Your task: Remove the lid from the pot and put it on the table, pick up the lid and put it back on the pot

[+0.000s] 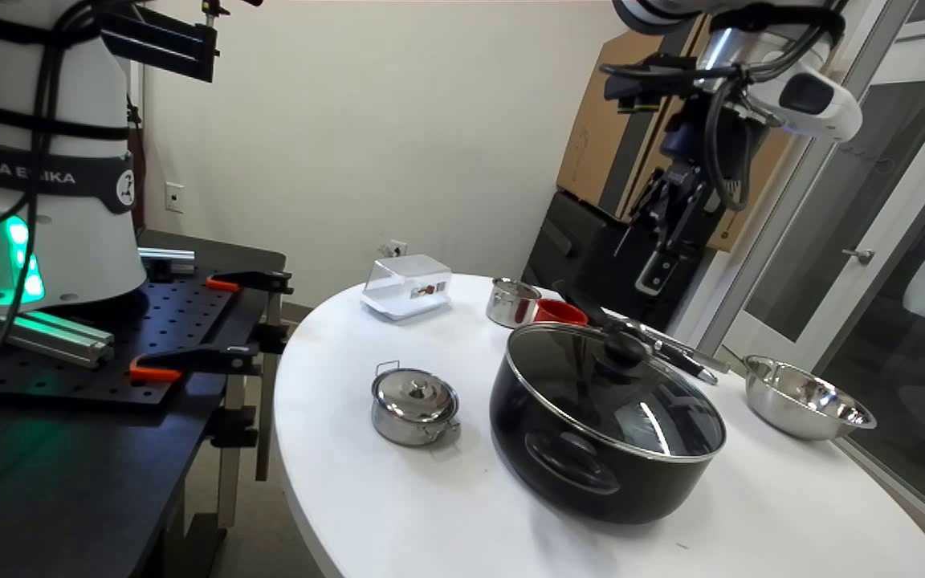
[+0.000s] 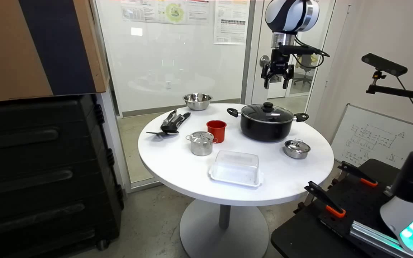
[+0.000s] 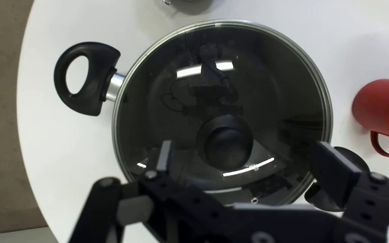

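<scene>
One clear glass lid [image 1: 615,393] on the glossy black cooking pot [image 2: 266,132], pot on the round white counter [image 2: 172,154]. Progress: lid on, hand [image 2: 276,85] off it, so either nothing done yet or the full off-and-back cycle finished; can't tell which from here. If start: all left, i.e. lift, lay on counter, regrasp, reseat. If end: just clearing out. Hand is above the pot, apart from the lid, fingers [image 3: 333,172] spread wide, nothing held; wrist view has the black knob [image 3: 228,145] between the fingertips, nearer one of them. Orientation: lid right way up, knob on top, looks level, seated evenly on the pot as far as visible. Lid is round, no long axis. Pot has one through its two side handles [image 2: 302,117]: near side-to-side in an exterior view, upper left to lower right in the wrist view, where a finger partly hides the lower handle.
</scene>
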You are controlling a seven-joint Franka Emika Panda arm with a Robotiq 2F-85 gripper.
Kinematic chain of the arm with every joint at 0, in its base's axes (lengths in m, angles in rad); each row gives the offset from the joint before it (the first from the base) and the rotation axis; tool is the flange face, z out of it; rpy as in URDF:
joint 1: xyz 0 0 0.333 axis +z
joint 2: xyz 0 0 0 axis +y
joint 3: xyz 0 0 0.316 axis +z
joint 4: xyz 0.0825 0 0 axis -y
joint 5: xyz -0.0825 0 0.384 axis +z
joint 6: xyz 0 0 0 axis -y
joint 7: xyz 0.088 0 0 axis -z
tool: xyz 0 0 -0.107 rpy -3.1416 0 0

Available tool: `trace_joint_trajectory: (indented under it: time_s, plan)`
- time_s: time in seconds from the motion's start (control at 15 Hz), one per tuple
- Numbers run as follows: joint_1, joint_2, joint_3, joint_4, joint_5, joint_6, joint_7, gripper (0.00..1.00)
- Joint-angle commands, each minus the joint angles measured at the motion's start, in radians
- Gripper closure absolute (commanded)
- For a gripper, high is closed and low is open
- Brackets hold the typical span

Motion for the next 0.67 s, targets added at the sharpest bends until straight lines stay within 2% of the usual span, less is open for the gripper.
trace_joint_trajectory:
  time_s: [0.0,0.6]
  plan:
    - [0.004,0.035,-0.001,-0.015,-0.047,0.078,0.019,0.0]
    - [-0.001,0.121,0.002,0.0,-0.062,0.159,0.021,0.0]
